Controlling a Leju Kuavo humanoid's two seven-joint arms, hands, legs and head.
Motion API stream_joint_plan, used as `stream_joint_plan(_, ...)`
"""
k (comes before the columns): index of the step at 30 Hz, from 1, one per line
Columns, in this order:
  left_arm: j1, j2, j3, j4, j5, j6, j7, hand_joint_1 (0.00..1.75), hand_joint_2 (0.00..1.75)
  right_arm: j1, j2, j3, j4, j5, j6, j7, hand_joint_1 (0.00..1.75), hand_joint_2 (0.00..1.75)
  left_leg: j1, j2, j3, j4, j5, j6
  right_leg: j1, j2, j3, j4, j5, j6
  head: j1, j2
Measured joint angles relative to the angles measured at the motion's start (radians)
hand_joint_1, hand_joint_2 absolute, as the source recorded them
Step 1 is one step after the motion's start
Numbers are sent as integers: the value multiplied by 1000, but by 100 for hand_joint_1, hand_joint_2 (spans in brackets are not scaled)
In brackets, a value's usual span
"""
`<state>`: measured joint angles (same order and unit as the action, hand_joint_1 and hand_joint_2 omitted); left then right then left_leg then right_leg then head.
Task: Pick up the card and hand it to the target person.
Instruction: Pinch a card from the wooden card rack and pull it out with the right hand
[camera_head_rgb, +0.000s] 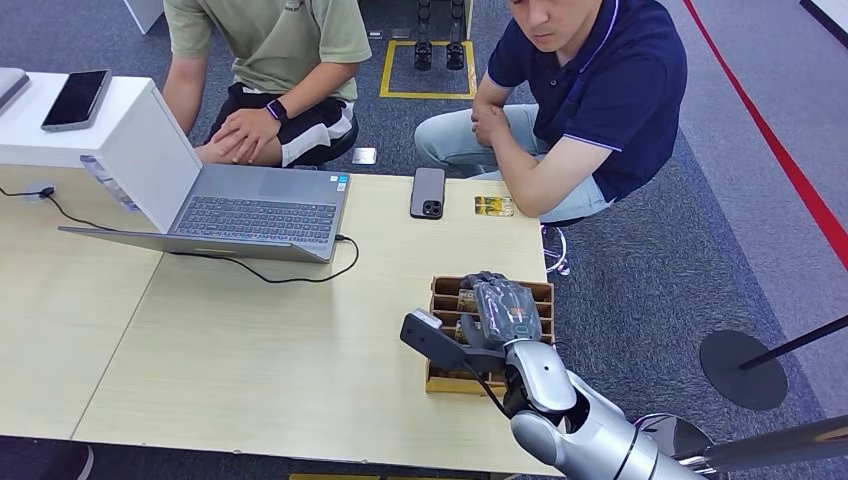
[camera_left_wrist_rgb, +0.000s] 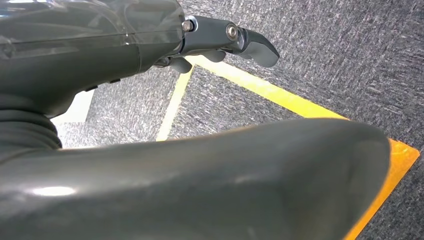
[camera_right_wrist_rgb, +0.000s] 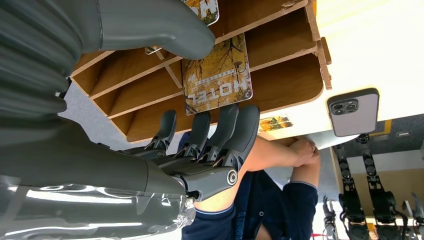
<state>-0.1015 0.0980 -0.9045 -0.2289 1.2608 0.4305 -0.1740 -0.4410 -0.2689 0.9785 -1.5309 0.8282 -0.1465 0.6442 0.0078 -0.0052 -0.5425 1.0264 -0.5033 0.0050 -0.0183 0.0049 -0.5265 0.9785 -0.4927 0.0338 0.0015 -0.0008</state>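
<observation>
Reaching into the wooden card box (camera_head_rgb: 543, 290), the right hand's dark fingers (camera_right_wrist_rgb: 235, 132) stretch out side by side just short of the hotel card (camera_right_wrist_rgb: 216, 75), with the thumb (camera_right_wrist_rgb: 150, 27) on the card's other side; they look spread and released, bracketing the card without gripping it. The card stands in one of the box's slots, its printed face showing, and a second card (camera_right_wrist_rgb: 205, 9) sits in a slot on the near side of it. This reads as the pick-up step, not yet done: the next move calls for closing thumb and fingers onto the card and lifting it from its slot. The right hand (camera_head_rgb: 500, 312) hovers over the box on the counter (camera_head_rgb: 300, 360); past the box lie a phone (camera_head_rgb: 428, 192) and a small card (camera_head_rgb: 493, 206), with two people seated behind. Which person is the target cannot be told. The left hand (camera_left_wrist_rgb: 220, 42) hangs over carpet, apparently empty, though its fingers are mostly cut off
</observation>
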Motion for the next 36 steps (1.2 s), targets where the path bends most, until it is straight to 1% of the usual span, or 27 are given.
stream_joint_plan(6,0,0,0,0,1,0,0,0,0,0,-1,-2,0,0,3,9,80,175,0,0,0,0,0,0,0,0,0,0,0,0,0,0)
stream_joint_plan(11,0,0,0,0,2,2,0,0,0,3,-5,-9,0,3,9,23,78,175,0,0,0,0,0,0,0,0,0,0,0,0,0,0)
stream_joint_plan(17,1,0,0,0,8,3,0,0,0,3,-10,-18,0,6,18,26,81,175,0,0,0,0,0,0,0,0,0,0,0,0,0,0)
stream_joint_plan(24,1,-1,0,0,13,3,0,0,0,3,-17,-20,0,7,25,28,78,175,0,0,0,0,0,0,0,0,0,0,0,0,0,0)
stream_joint_plan(36,1,-3,0,0,14,3,-1,0,0,2,-19,-21,-1,22,64,29,83,175,0,0,0,0,0,0,0,0,0,0,0,0,0,0)
